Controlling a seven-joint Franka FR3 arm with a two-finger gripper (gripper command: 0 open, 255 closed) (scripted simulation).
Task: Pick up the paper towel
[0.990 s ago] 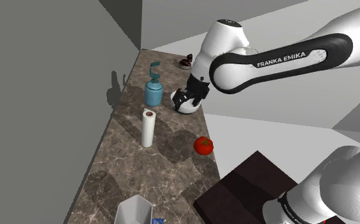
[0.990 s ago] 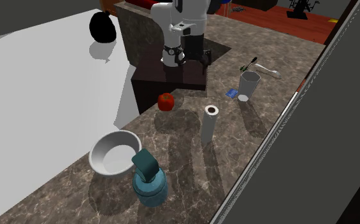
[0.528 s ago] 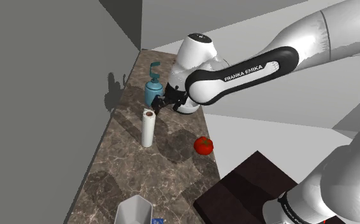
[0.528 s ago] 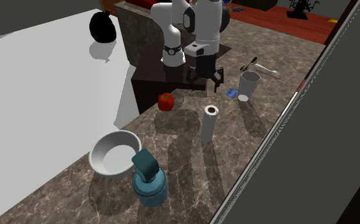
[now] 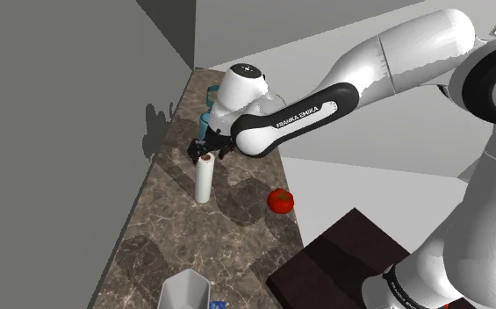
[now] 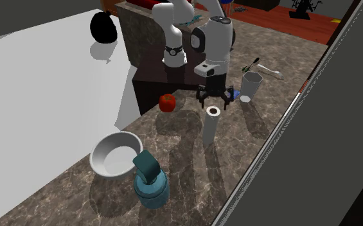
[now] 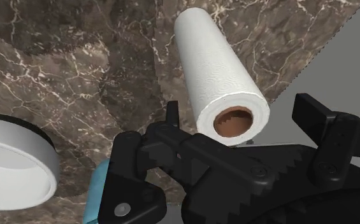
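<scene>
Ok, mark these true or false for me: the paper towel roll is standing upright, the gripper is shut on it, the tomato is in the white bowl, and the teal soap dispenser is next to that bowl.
1. The paper towel roll stands upright on the counter. True.
2. The gripper is shut on the roll. False: it is open, just above the roll's top end.
3. The tomato sits in the white bowl. False: it lies on the counter, apart from the bowl.
4. The teal soap dispenser stands next to the bowl. True.
</scene>
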